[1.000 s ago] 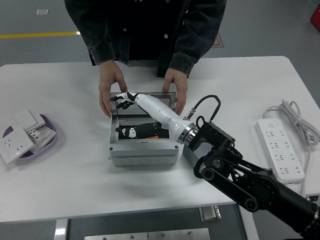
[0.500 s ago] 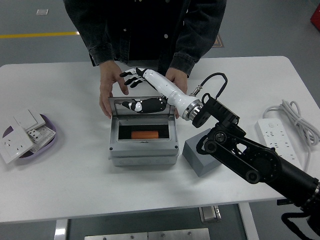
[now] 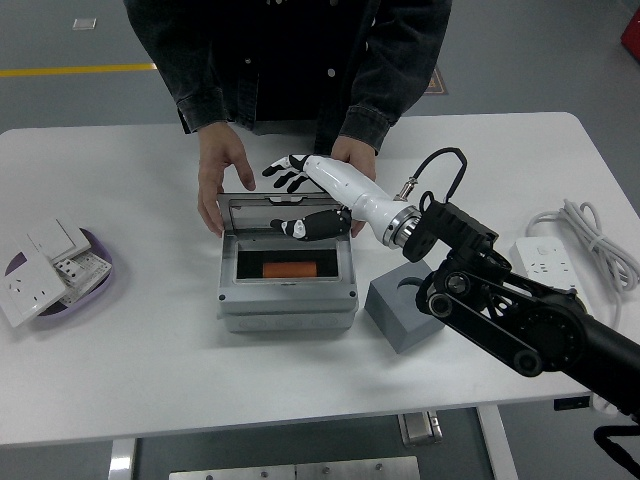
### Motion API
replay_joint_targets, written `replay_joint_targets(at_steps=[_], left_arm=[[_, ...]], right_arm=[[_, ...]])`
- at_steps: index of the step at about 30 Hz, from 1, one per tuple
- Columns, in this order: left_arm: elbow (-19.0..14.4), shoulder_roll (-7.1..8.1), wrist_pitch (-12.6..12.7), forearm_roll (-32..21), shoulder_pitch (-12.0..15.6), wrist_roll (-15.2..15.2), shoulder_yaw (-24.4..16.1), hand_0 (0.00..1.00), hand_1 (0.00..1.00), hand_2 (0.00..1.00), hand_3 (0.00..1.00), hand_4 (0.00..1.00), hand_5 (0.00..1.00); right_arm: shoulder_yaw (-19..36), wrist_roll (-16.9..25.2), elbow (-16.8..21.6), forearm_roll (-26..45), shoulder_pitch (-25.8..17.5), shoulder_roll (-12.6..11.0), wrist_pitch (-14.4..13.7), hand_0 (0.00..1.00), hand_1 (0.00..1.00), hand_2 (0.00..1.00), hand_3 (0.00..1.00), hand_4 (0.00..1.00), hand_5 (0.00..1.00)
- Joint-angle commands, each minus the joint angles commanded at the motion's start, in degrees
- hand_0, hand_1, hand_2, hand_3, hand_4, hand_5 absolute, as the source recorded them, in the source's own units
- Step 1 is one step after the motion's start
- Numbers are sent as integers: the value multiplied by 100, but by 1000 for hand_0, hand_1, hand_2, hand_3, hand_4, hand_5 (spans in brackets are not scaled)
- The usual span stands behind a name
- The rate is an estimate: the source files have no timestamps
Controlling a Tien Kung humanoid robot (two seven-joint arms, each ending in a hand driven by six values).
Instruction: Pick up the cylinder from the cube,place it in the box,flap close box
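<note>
Looking at the last second, the right robot hand [image 3: 290, 172] has come up out of the box [image 3: 287, 283] and now straddles the raised lid's top edge, fingers spread and holding nothing. The orange cylinder [image 3: 290, 270] lies inside the box, so the placing step looks done and only the flap-close is left, I'd say. The grey cube [image 3: 400, 313] stands bare just right of the box. A person's hands [image 3: 222, 178] steady the lid's back corners toward the counter's far edge, so room behind it is tight. Plenty of open counter [image 3: 160, 360] along the near edge; a plate of switch plates [image 3: 45, 272] is by the left edge, a power strip [image 3: 565, 296] by the right.
</note>
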Motion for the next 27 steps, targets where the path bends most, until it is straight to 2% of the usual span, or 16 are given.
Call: replay_joint_targets(at_steps=[8,9,14,15,20,21,26,27], left_arm=[[0,27,1,-69,-5,-37,59,634,659,567,627,707,304],[0,28,0,-76,-4,-40,65,634,658,567,627,707,304],[0,33,-1,-111,0,-57,104,634,658,567,627,707,304],[0,34,-1,-117,-1,-60,111,634,658,567,628,708,305],[0,37,0,-132,-11,-72,129,634,658,567,628,708,305],[0,37,0,-135,-11,-73,130,634,658,567,628,708,305],[0,40,4,-143,-1,-67,127,634,658,567,628,708,305],[0,42,5,-144,1,-64,123,634,658,567,628,707,304]], right_arm=[[-236,-100,578,208,-166,-435,-99,715,612,662,750,779,221],[-252,-99,631,258,-195,-472,-124,668,608,661,750,770,229],[-398,54,678,797,-364,-554,-212,668,608,661,750,770,229],[-445,110,643,936,-394,-555,-210,630,599,661,733,653,186],[-650,462,461,1774,-559,-540,-167,630,599,661,733,653,186],[-638,513,445,1922,-594,-540,-170,602,608,666,726,498,151],[-329,611,508,2324,-724,-595,-219,602,608,666,726,498,151],[-214,599,541,2288,-752,-618,-229,582,609,668,727,489,192]])
